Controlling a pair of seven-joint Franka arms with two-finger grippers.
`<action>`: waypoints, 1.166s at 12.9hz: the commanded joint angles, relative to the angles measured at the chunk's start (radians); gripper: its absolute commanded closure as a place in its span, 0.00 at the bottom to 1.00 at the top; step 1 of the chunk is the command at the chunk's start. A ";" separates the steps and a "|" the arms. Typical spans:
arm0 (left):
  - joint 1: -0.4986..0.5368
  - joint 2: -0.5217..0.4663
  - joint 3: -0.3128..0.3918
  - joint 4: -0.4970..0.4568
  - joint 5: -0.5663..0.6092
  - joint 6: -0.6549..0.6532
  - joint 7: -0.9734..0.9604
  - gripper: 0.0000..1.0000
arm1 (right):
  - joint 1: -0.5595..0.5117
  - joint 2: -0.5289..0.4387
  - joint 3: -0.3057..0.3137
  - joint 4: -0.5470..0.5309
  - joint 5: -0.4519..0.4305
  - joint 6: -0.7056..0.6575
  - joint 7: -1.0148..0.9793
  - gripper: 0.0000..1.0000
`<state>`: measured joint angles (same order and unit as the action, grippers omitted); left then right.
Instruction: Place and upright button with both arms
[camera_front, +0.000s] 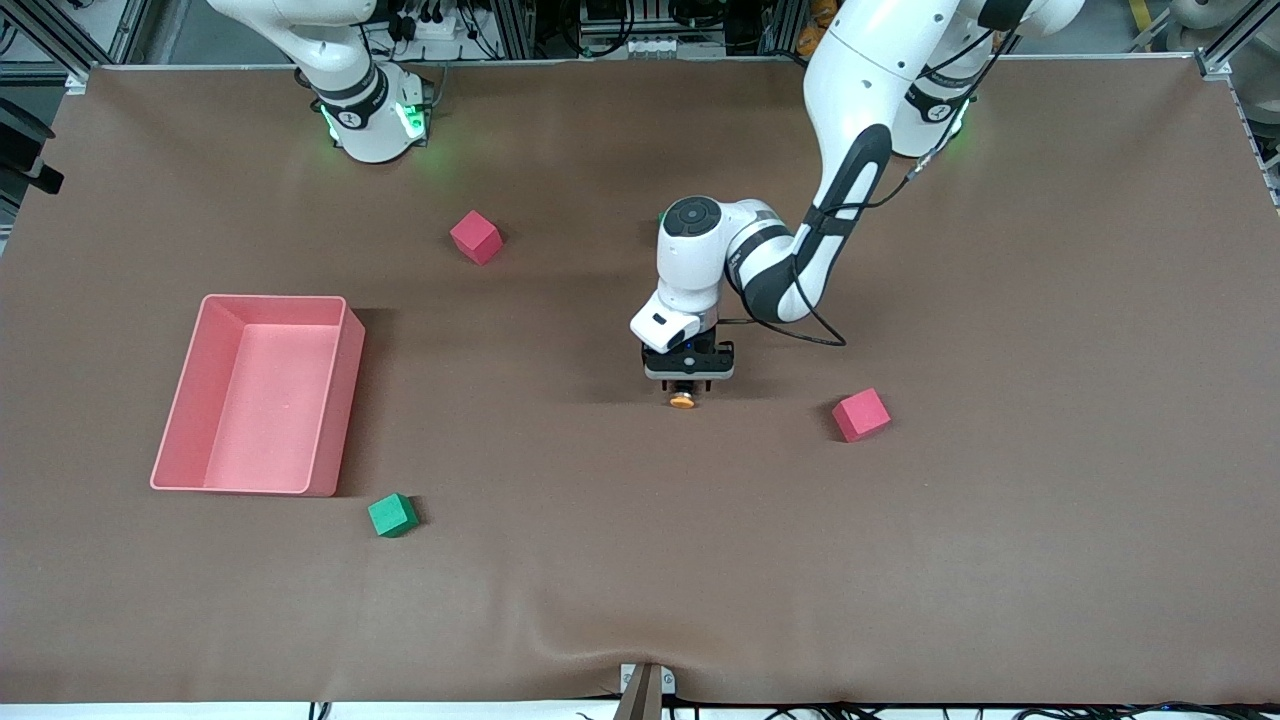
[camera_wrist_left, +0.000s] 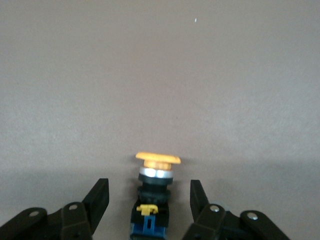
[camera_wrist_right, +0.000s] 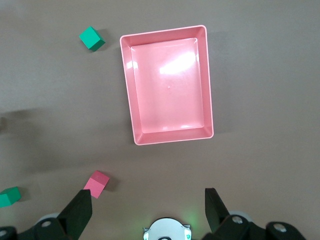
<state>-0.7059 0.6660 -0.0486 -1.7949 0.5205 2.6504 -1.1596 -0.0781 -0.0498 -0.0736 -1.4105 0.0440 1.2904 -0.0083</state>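
The button (camera_front: 682, 401) lies on its side on the brown table near the middle, its orange cap toward the front camera. My left gripper (camera_front: 685, 385) is a little above the table, coming down over it. In the left wrist view the button (camera_wrist_left: 152, 200) shows its orange cap, silver ring and black-and-blue body between my open left gripper (camera_wrist_left: 150, 187); a gap shows on each side of the body. My right gripper (camera_wrist_right: 147, 200) is open and empty, held high over its own base; it is out of the front view.
A pink tray (camera_front: 345, 400) stands toward the right arm's end, also in the right wrist view (camera_wrist_right: 127, 95). A green cube (camera_front: 392, 515) lies nearer the front camera than the tray. One red cube (camera_front: 476, 237) lies farther back, another (camera_front: 861, 414) beside the button toward the left arm's end.
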 joint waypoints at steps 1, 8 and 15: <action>0.016 -0.011 -0.007 -0.006 0.001 0.002 0.003 0.22 | -0.023 -0.007 0.009 -0.007 0.017 -0.006 -0.009 0.00; 0.045 0.026 -0.042 0.123 -0.290 -0.162 0.316 0.25 | -0.020 -0.007 0.009 -0.007 0.017 -0.002 -0.005 0.00; 0.068 0.104 -0.042 0.207 -0.382 -0.199 0.451 0.26 | -0.016 -0.005 0.009 -0.008 0.017 -0.002 -0.005 0.00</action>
<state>-0.6471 0.7258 -0.0795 -1.6603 0.1733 2.4959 -0.7489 -0.0787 -0.0496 -0.0750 -1.4108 0.0445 1.2897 -0.0084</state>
